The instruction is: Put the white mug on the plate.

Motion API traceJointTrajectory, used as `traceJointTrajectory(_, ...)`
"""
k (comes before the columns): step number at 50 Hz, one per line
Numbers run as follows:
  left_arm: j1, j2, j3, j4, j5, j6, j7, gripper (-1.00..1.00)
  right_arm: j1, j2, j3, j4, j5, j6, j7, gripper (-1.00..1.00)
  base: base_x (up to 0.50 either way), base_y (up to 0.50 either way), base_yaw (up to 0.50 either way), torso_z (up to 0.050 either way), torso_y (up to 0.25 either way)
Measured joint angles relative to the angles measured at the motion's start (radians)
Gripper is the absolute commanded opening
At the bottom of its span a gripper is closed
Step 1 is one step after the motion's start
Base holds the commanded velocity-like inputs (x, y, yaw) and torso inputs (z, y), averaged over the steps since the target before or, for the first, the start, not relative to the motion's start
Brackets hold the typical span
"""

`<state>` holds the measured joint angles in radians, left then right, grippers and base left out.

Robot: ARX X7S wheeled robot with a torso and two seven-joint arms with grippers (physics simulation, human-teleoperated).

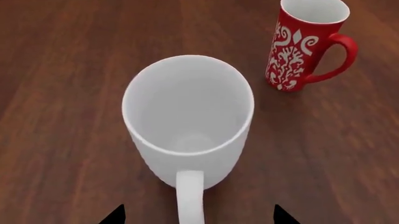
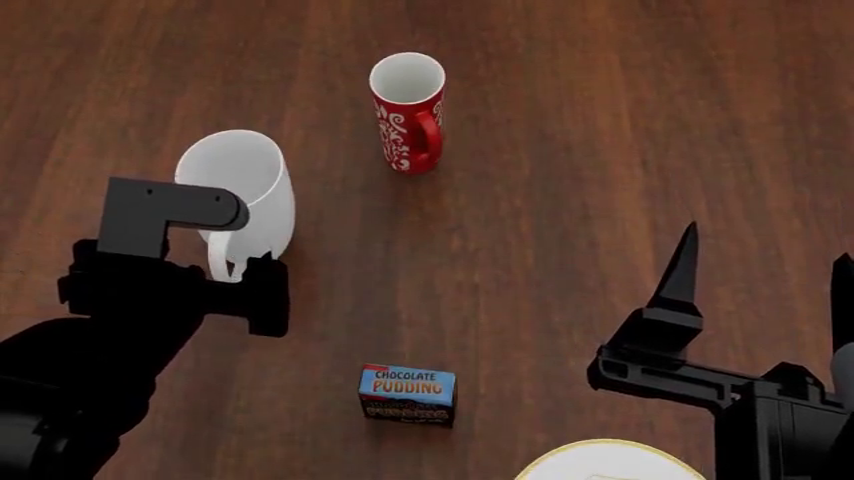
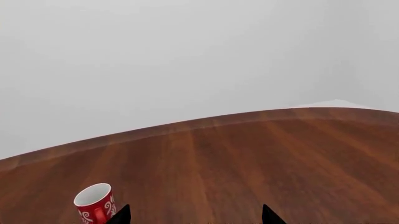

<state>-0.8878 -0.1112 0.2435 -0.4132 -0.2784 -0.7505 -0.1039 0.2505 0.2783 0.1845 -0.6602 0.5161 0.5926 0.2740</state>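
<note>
The white mug (image 2: 243, 185) stands upright on the wooden table at the left. In the left wrist view the white mug (image 1: 187, 116) fills the middle, its handle pointing back between my fingertips. My left gripper (image 2: 230, 272) is right behind the handle; it also shows in the left wrist view (image 1: 199, 217), open, with the jaws wide apart either side of the handle and not touching it. The plate (image 2: 607, 462) shows only as a gold-rimmed edge at the bottom right. My right gripper (image 2: 761, 290) is open and empty above the table near the plate; it also shows in the right wrist view (image 3: 196, 217).
A red mug with white swirls (image 2: 407, 110) stands beyond and to the right of the white mug; it also shows in the left wrist view (image 1: 305, 44) and in the right wrist view (image 3: 95, 203). A chocolate pudding box (image 2: 407, 394) lies between mug and plate.
</note>
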Motion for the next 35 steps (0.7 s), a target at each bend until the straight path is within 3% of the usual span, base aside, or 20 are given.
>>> traceJointTrajectory(35, -0.042, 0.008, 0.021, -0.168, -0.001, 0.095, -0.002, 1.00, -0.011, 0.006, -0.006, 0.027, 0.005, -0.030, 0.002, 1.00, 0.00, 0.00, 0.00, 0.000, 0.000)
